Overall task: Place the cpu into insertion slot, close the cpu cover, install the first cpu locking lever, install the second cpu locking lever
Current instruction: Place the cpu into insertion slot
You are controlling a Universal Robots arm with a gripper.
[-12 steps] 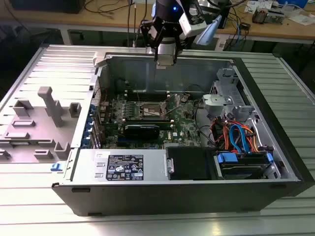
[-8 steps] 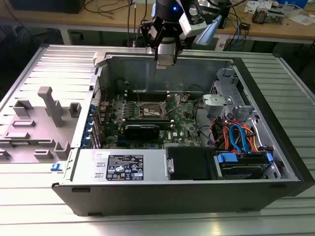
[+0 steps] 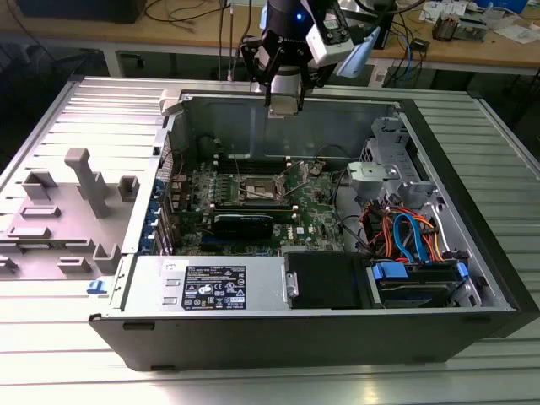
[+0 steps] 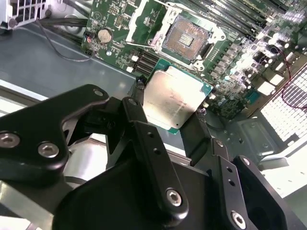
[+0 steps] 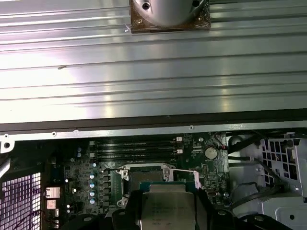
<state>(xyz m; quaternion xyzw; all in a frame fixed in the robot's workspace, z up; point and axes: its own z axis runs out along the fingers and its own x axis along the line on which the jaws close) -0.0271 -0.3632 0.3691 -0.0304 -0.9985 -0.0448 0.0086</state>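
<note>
My gripper [image 3: 284,105] hangs above the back wall of the open computer case. It is shut on the cpu [image 4: 175,98], a flat square chip with a dull silver top and a green edge, pinched by two opposite sides between black fingers [image 4: 139,115]. In the first wrist view the cpu [image 5: 168,211] sits between the fingers, well above the board. Below it lies the insertion slot [image 4: 186,36], square and dark-rimmed, uncovered with its contact field exposed. A silver metal frame [image 4: 144,21] borders it. The slot also shows in the first wrist view [image 5: 146,179] and on the green motherboard in the exterior view [image 3: 257,187].
Long black memory slots [image 5: 132,148] run beside the socket. A black card [image 3: 243,221] lies across the board. A power supply box [image 3: 211,287] fills the case front, and a drive cage with coloured cables [image 3: 405,236] stands on the exterior view's right. Grey fixtures [image 3: 84,181] sit outside the case.
</note>
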